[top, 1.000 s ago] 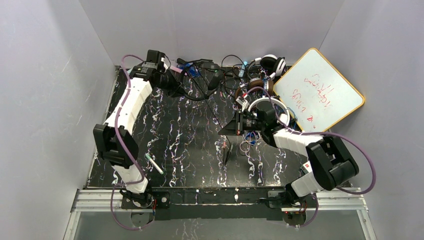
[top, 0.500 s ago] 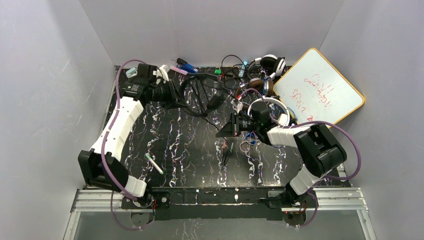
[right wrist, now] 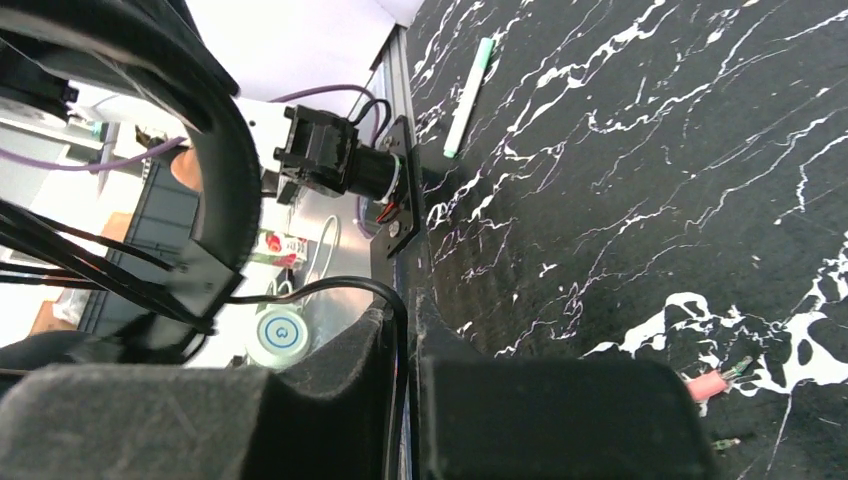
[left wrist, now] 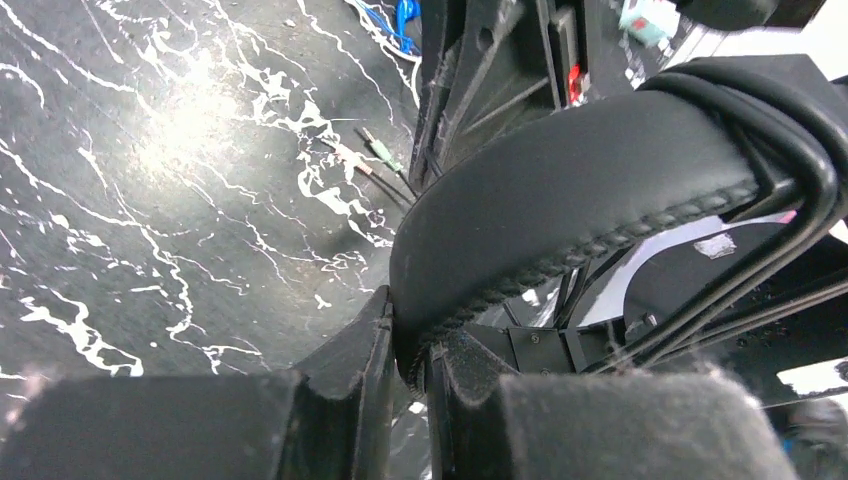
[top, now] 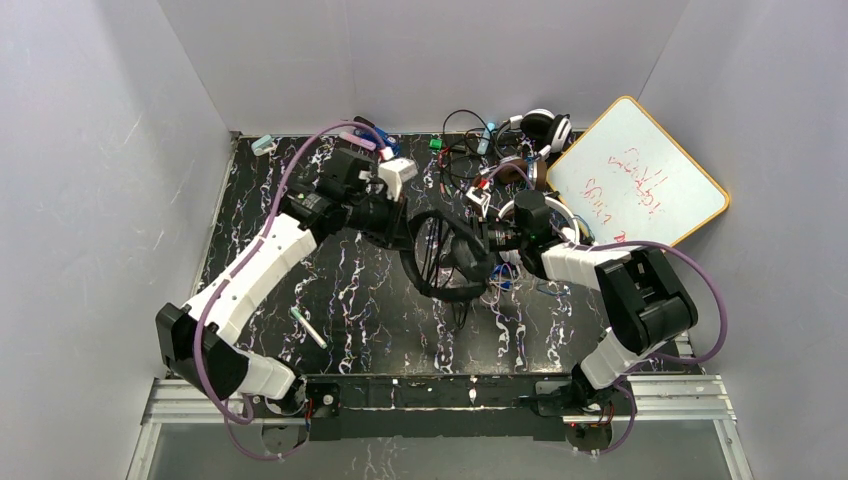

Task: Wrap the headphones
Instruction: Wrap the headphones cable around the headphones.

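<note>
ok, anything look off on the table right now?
No damage visible, but spare headphones lie in a tangled heap of cords at the far edge, the whiteboard leans askew at the right, and a marker lies loose at near left.

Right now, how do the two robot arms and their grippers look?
Both the left arm and the right arm have white shell links between bulky black joints, each trailed by a looping purple cable. The left gripper and right gripper have black wedge-shaped fingers, fuzzy-looking near the camera.
</note>
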You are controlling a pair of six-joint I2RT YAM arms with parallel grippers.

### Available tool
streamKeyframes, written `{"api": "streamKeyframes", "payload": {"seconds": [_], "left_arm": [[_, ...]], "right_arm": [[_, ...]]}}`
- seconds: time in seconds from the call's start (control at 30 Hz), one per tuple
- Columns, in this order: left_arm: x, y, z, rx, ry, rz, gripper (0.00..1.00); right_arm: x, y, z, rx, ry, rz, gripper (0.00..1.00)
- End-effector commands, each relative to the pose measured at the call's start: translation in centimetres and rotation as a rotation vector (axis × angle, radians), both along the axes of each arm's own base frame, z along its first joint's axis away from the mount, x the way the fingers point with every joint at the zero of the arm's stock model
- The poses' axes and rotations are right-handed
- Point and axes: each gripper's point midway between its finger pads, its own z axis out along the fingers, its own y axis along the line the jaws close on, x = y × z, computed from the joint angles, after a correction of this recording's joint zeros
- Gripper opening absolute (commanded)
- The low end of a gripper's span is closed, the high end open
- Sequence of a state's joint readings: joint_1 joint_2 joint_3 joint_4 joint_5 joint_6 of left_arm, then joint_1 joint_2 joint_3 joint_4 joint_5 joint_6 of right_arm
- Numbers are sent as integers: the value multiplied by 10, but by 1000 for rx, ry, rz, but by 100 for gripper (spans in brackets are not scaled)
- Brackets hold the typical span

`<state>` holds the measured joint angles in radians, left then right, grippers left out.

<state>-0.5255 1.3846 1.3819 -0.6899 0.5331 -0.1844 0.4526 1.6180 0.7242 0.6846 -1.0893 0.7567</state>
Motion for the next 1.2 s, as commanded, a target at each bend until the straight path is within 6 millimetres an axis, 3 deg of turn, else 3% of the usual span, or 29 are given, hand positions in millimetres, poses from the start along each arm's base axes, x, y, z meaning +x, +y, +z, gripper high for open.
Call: {"api": "streamKeyframes", "payload": {"seconds": [0.0,0.2,0.33,0.5,0.67,0.87,1.03,1.17], "left_arm": [[-14,9,6,106,-231,-157,0],[4,18,15,191,-429,-176,0],[7,14,18,202,-443,-206,0],[13,16,6,303,-483,-236,0],[23,13,11,324,-501,-229,0],[21,10,0,347,-478,-262,0],[17,11,-12,387,-458,-294,0],[16,11,-17,406,-453,-310,0]], "right_arm": [[-1,-3,27,34,-100,51,17],[6,-6,11,-68,-95,2,23],[3,-6,-6,-106,-50,4,27],[-1,-6,-20,-126,-25,8,31],[-7,-12,-39,-184,-26,-9,40],[-26,-19,-41,-168,-51,6,59],[-50,-21,-45,-170,-33,73,58],[-72,-18,-51,-180,-20,139,63]]}}
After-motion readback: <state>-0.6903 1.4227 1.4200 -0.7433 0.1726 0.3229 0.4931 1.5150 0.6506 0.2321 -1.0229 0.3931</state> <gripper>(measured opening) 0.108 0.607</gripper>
